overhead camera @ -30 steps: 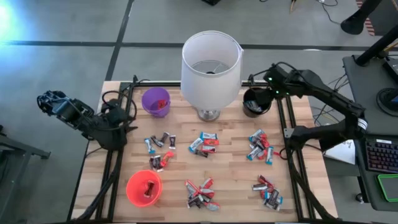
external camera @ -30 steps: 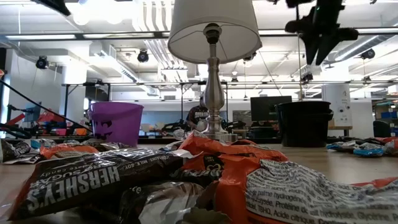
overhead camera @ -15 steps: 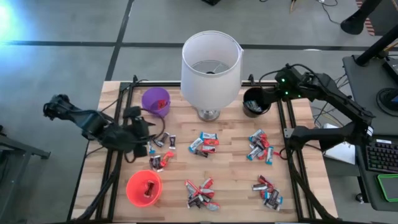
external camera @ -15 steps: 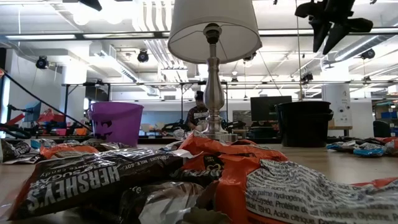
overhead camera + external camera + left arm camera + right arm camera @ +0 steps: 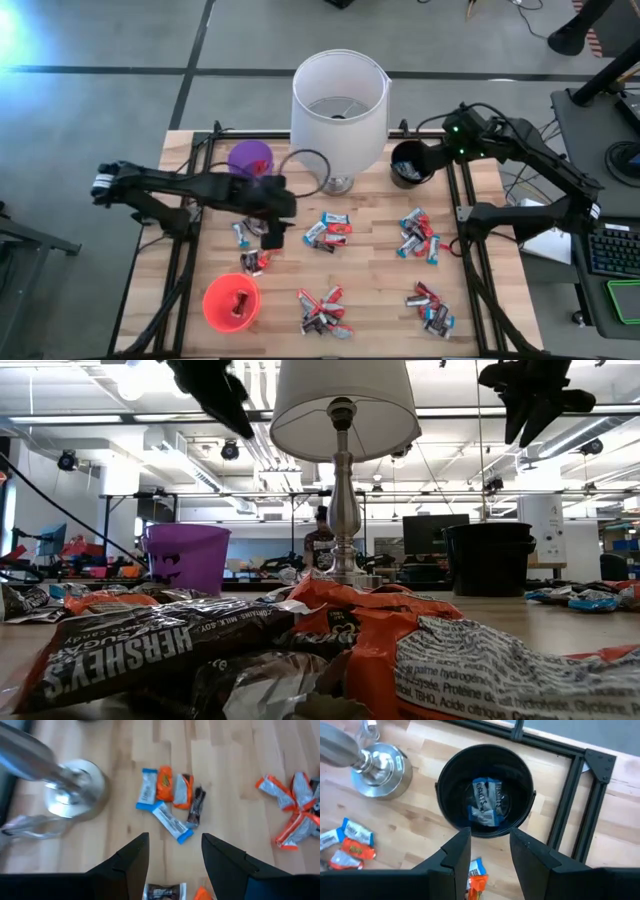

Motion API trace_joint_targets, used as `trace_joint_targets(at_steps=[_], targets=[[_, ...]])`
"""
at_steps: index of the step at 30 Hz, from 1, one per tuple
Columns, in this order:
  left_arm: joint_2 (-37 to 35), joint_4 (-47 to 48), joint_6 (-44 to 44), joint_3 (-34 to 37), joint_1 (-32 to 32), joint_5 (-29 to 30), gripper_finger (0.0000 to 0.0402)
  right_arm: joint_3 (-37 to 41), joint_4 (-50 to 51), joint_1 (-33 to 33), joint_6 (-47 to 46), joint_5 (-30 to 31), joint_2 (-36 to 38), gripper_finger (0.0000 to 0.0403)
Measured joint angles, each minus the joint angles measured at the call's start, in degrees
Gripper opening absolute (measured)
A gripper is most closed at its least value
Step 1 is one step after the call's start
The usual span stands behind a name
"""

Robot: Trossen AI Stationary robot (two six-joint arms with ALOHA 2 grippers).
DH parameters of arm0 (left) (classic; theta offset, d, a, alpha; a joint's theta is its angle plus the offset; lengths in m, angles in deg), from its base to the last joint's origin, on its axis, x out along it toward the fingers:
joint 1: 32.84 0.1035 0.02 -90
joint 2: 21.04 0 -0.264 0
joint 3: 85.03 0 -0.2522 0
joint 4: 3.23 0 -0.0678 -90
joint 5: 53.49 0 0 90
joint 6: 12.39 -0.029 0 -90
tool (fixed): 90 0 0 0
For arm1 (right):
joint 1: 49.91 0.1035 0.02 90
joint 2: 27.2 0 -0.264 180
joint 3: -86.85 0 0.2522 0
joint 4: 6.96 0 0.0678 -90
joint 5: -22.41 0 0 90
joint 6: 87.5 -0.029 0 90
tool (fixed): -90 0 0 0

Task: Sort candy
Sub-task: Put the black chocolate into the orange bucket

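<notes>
Candy lies in several small piles on the wooden table: left of centre (image 5: 252, 250), centre (image 5: 328, 230), right (image 5: 418, 235), near centre (image 5: 322, 310) and near right (image 5: 430, 308). My left gripper (image 5: 272, 232) hovers open above the table between the left-of-centre and centre piles. In its wrist view the fingers (image 5: 172, 865) frame bare wood, with the centre pile (image 5: 170, 800) ahead. My right gripper (image 5: 490, 850) hangs open and empty above the black cup (image 5: 485, 790), which holds blue-and-white candy (image 5: 485, 802). The low view shows both high up: left (image 5: 215, 395), right (image 5: 535, 400).
A lamp with a white shade (image 5: 338, 100) stands at the far middle on its metal base (image 5: 75, 790). A purple cup (image 5: 250, 160) stands far left. A red cup (image 5: 232, 302) with candy inside stands near left. Black frame rails (image 5: 185, 260) run along both table sides.
My left gripper has swung from over the table's left rail toward the right and down, turning as it went, and now hangs over the candy left of centre. My right gripper has drawn back slightly toward the right edge and stays open over the black cup.
</notes>
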Motion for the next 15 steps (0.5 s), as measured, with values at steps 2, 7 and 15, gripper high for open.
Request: trace_joint_targets(at_steps=[2,7,15], targets=[[2.77,-1.04,-1.26,0.0,0.51,-2.14,0.0164,0.0,0.21,0.0,0.4,-0.68,0.07,0.0128],[8.88,-5.72,-3.16,0.0,0.5,-5.57,0.0164,0.0,2.31,0.0,2.23,-0.71,0.21,0.0125],[16.46,-12.35,-4.65,0.0,0.52,-7.95,0.0164,0.0,2.97,0.0,3.11,-0.71,0.44,0.013]])
